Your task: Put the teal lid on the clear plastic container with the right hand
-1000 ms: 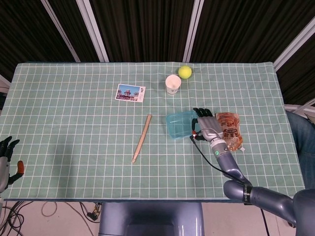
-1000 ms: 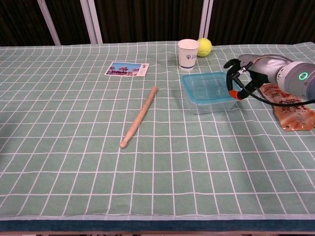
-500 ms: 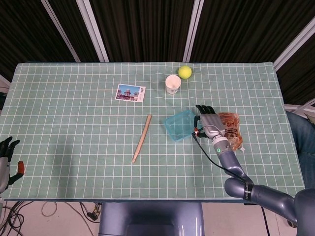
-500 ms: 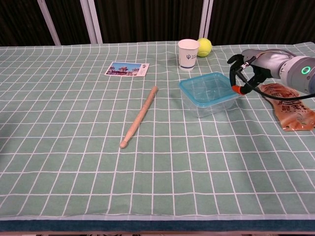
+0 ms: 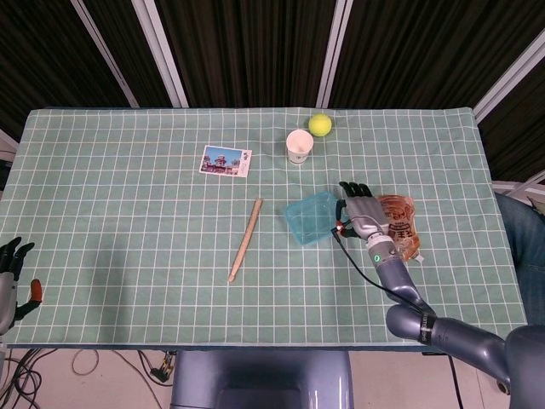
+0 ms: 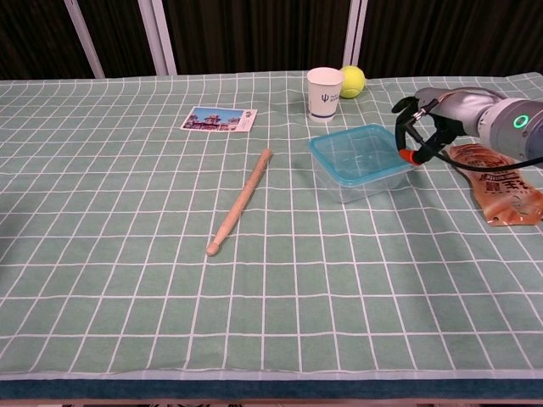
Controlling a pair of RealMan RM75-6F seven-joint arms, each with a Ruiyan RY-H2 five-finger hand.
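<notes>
The clear plastic container (image 6: 366, 180) stands right of the table's middle with the teal lid (image 6: 356, 151) lying on its top. Both are level, turned slightly on the cloth. My right hand (image 6: 427, 134) is at that right edge, fingers curled around the lid's rim. In the head view the lid (image 5: 310, 217) shows just left of the right hand (image 5: 362, 213). My left hand (image 5: 10, 274) hangs off the table's near-left corner, fingers apart and holding nothing.
A paper cup (image 6: 325, 91) and a tennis ball (image 6: 352, 80) stand behind the container. An orange snack packet (image 6: 501, 182) lies under and right of my right wrist. A wooden stick (image 6: 240, 202) and a postcard (image 6: 219, 119) lie to the left.
The container and lid have been turned slightly as my right hand moved. The left hand has not moved.
</notes>
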